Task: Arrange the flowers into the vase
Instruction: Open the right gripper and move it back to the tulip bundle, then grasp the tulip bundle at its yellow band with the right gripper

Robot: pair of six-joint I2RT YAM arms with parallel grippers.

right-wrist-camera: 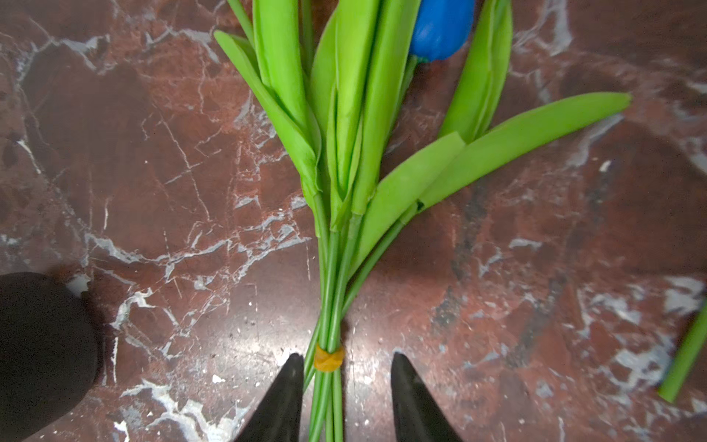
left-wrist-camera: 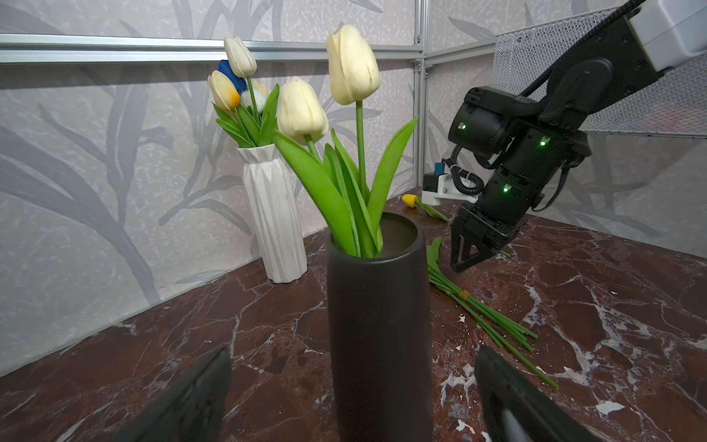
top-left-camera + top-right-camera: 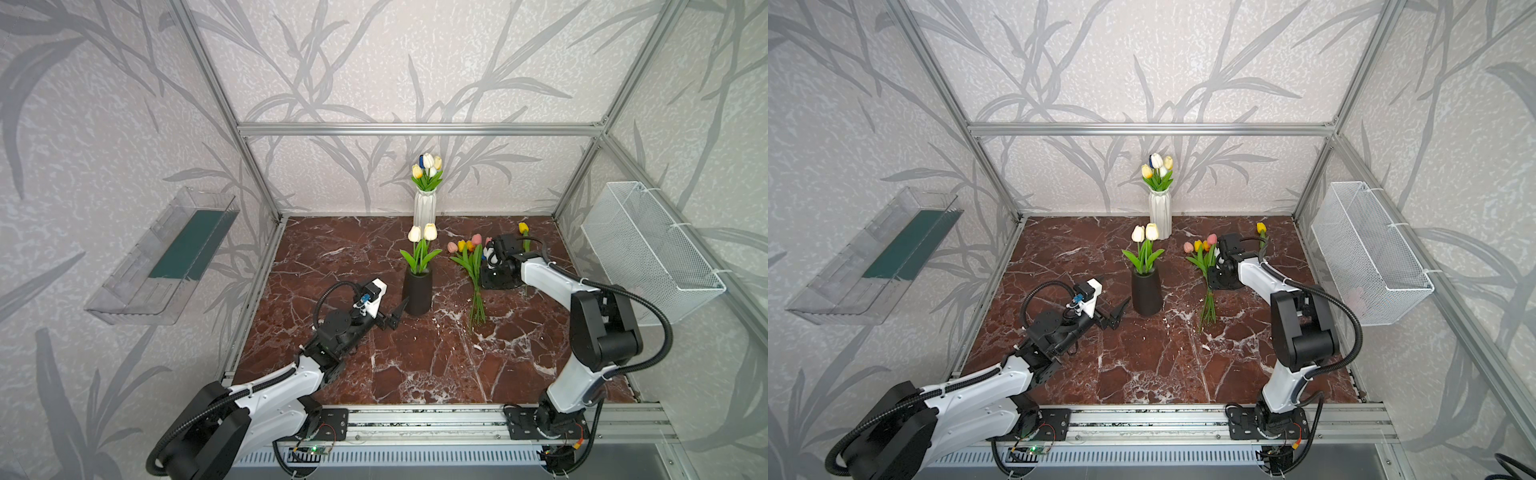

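Right fingers are standing apart astride the flowers, wrist pointing down at the bench; left fingers are gaping wide, level, with the vase just ahead.

Red-brown marble surface, white-veined. Standing upright on it: black vase near centre, ribbed white vase behind it at back edge. Lying flat just right of black vase: bundle of tulips, green stems tied with yellow band, heads pointing toward back. Farther right, near back corner: single yellow tulip, lying apart from bundle.
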